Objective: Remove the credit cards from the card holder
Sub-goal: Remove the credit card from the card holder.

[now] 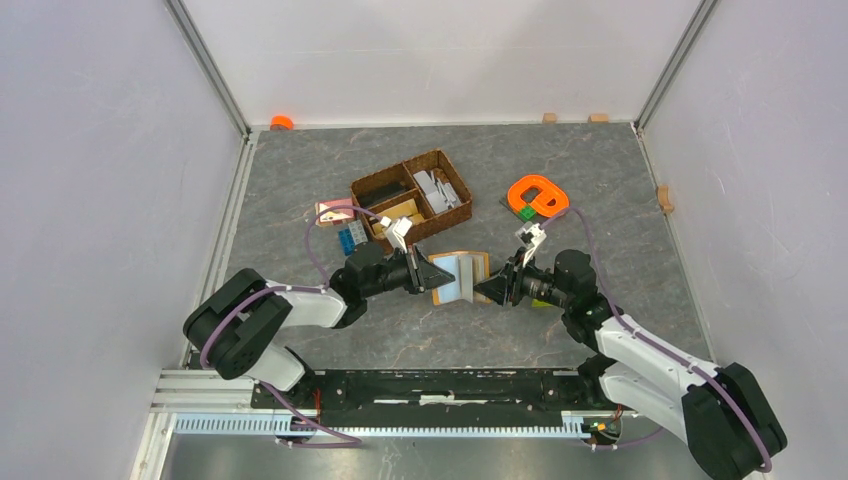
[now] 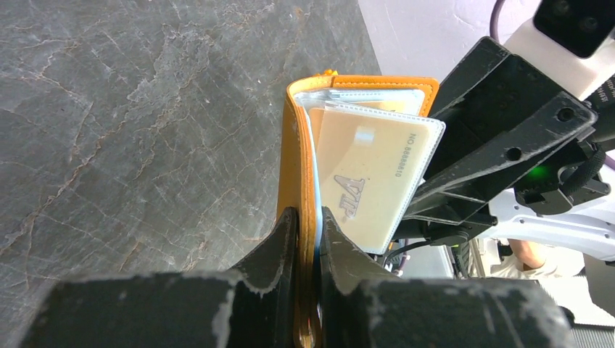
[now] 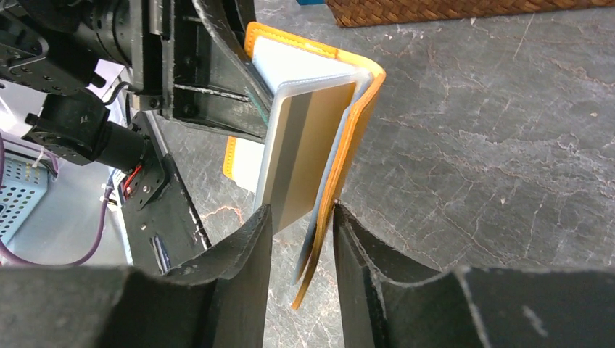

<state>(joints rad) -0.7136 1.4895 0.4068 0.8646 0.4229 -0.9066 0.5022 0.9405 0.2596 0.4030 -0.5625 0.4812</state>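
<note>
Pinching, left gripper (image 2: 308, 217): jaws pressed together on one mustard-orange cover of the card holder (image 2: 299, 159), keeping it up on edge.
Right gripper (image 3: 301, 214): fingers spread, one on each side of the hanging leaves; I see no clamp on anything.
Card holder, place: between the two grippers, near the middle of the table (image 1: 600, 180), opened like a book.
Clear sleeves (image 3: 270, 138): fanned out from the spine, cards not yet drawn out.
Cream card (image 2: 366, 174): inside the front sleeve, facing the left wrist camera.
Gold-faced card (image 3: 308, 145): has a darker band and sits in the sleeve nearest the right fingers; possibly the same card's other side, cannot tell.
Writing: along one edge of the cream card, "NO" and a row of digits, mostly eights. A silvery slanted logo reads "VIP". No brand shows on the holder.
Risk, wrong grab: closing now could catch sleeve and cover together, so the card stays put.
Risk, slip: a pull on the leaves may drag the cover out of the left pinch, since only its edge is held.
Risk, tear: tugging the thin sleeve sideways could strain it at the spine.
Wicker basket (image 1: 410, 195): beyond the holder, flat items inside.
Orange ring (image 1: 537, 195): farther right, well apart.
</note>
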